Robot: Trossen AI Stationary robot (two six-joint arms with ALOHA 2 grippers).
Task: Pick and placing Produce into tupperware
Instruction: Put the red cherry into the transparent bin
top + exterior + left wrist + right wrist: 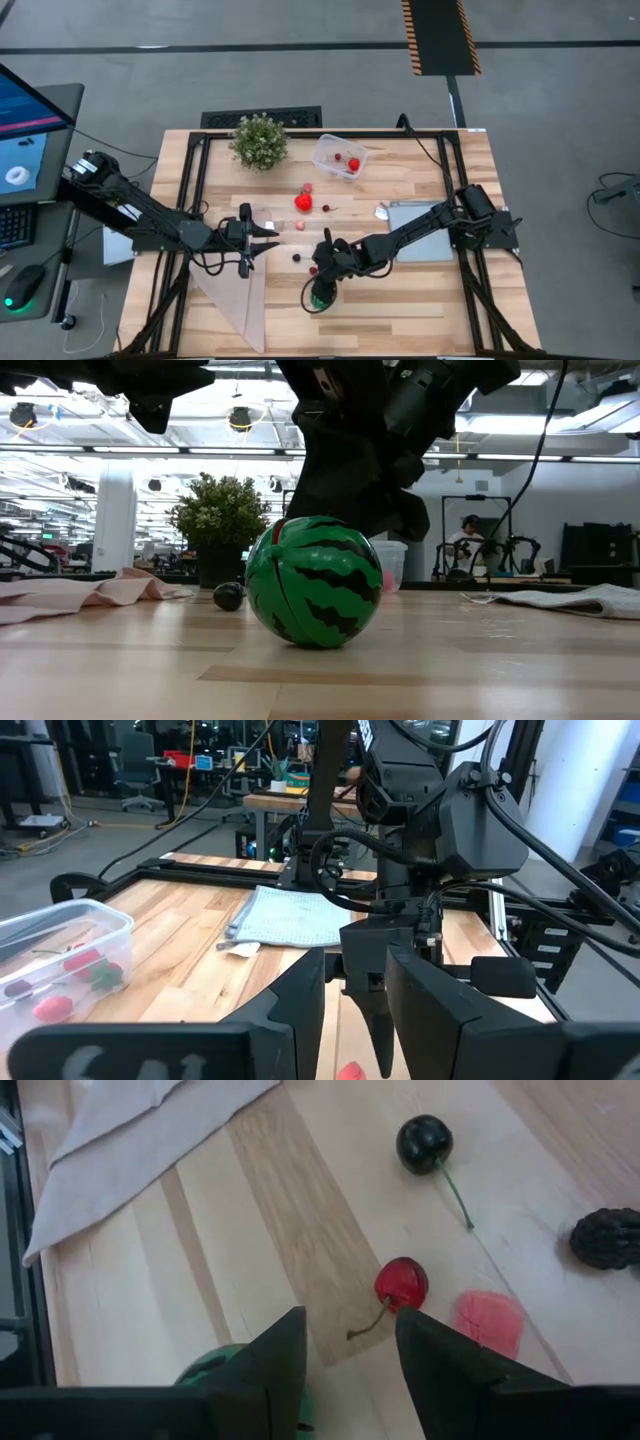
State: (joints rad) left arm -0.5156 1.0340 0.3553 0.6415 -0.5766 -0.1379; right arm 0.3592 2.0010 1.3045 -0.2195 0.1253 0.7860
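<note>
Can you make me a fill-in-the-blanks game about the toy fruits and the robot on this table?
1. The striped ball near the right gripper looks like a tiny ____.
2. The clear tub already holds some ____ coloured fruits.
3. Next to the tub stands a bushy green ____.
4. In the right wrist view, the red cherry lies beside a flat ____ piece.

Missing words: watermelon; red; plant; pink

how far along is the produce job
Early. The tupperware holds a few red pieces. The right gripper is over the green striped ball, not clearly gripping it. Left on the table: a red cherry, dark cherry, pink piece and others. The left gripper waits.
</note>
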